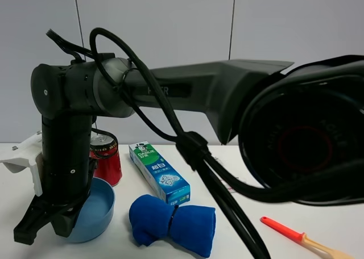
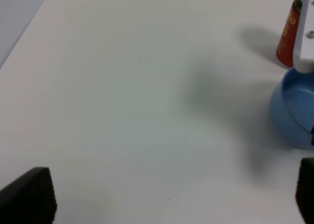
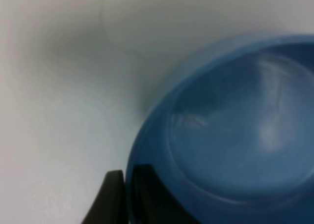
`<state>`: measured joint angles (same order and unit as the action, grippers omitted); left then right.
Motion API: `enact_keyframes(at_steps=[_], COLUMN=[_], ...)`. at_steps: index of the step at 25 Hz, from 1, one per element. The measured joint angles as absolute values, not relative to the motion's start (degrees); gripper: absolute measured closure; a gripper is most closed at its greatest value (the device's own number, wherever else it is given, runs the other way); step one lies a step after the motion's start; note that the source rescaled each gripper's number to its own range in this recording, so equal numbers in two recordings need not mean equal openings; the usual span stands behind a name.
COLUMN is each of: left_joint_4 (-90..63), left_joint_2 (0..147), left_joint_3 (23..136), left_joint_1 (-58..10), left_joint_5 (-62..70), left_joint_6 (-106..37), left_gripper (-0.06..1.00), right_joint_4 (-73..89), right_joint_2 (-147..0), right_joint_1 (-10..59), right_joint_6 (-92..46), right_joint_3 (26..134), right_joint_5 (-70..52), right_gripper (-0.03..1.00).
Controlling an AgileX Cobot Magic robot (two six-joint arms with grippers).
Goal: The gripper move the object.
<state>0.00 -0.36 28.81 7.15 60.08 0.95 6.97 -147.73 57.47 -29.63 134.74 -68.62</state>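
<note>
**Bowl (image 1: pixel 98 209), round, smooth and light blue, pinched at its rim by the right gripper (image 3: pixel 126 199)**

The black right arm stretches across to the bowl, its two dark claw-like fingers (image 3: pixel 147 197) pointing down onto the rim. One finger sits inside the bowl and the other just outside. They are pressed together on the wall between them. A small white box (image 1: pixel 23 157) rides on the wrist above the bowl.

The bowl stands upright on the white table (image 1: pixel 335 213). A red metal can (image 1: pixel 108 159) stands just behind it; whether the two touch cannot be told. Right of the bowl in the high view, a darker blue rolled cloth (image 1: pixel 173 222) lies near it. A green-and-white toothpaste box (image 1: pixel 159 172) lies behind that cloth. A red-handled tool (image 1: pixel 284 228) lies well apart from the bowl on the same side.

The left gripper (image 2: pixel 168 192) hangs over bare table near the bowl, its fingers spread wide and holding nothing.
</note>
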Motion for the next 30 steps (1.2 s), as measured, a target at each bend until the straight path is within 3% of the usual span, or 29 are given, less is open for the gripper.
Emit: enact_keyframes(at_steps=[4, 8, 16, 21, 30], left_joint_4=[0.0, 0.0, 0.0, 0.0, 0.0], left_joint_2=[-0.36, -0.36, -0.36, -0.36, -0.36], left_joint_3=[28.81, 28.81, 28.81, 28.81, 28.81], left_joint_1=[7.15, 7.15, 7.15, 7.15, 7.15], left_joint_5=[60.08, 60.08, 60.08, 60.08, 60.08], left_joint_6=[0.95, 0.95, 0.95, 0.95, 0.95], left_gripper=[-0.06, -0.06, -0.06, -0.06, -0.06], right_joint_4=[6.96, 6.98, 6.98, 6.98, 7.4], right_joint_2=[-147.71, -147.71, -147.6, -145.56, -132.02], right_joint_1=[57.47, 57.47, 57.47, 57.47, 57.47], right_joint_6=[-29.76, -29.76, -28.61, -25.37, -21.02], right_joint_3=[134.74, 134.74, 134.74, 134.74, 134.74], right_joint_5=[-68.43, -68.48, -68.8, -68.92, -68.66], right_gripper=[0.95, 0.86, 0.51, 0.36, 0.26])
